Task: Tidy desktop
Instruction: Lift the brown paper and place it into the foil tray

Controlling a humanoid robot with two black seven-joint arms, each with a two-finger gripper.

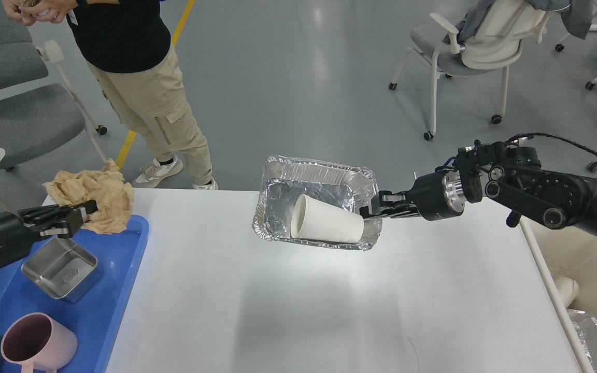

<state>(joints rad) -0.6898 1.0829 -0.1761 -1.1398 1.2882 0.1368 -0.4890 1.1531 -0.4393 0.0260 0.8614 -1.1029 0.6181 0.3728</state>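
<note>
A pink mug [39,342] and steel box [61,268] sat on the blue tray [122,290]; the desktop [329,300] spread beneath; left gripper [87,211] pinched crumpled paper [94,194]; right gripper [373,207] gripped the foil pan [319,176] holding a cup [324,224].

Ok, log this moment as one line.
left gripper: shut on crumpled paper over blue tray | right gripper: shut on foil tray rim, paper cup inside, lifted above desktop

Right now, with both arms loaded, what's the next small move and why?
Probably raise the left gripper with the crumpled paper, while the right gripper holds still. Its jaws pinch the foil tray rim, lifted above the desktop, with the paper cup lying loose inside, so keep it level.
</note>
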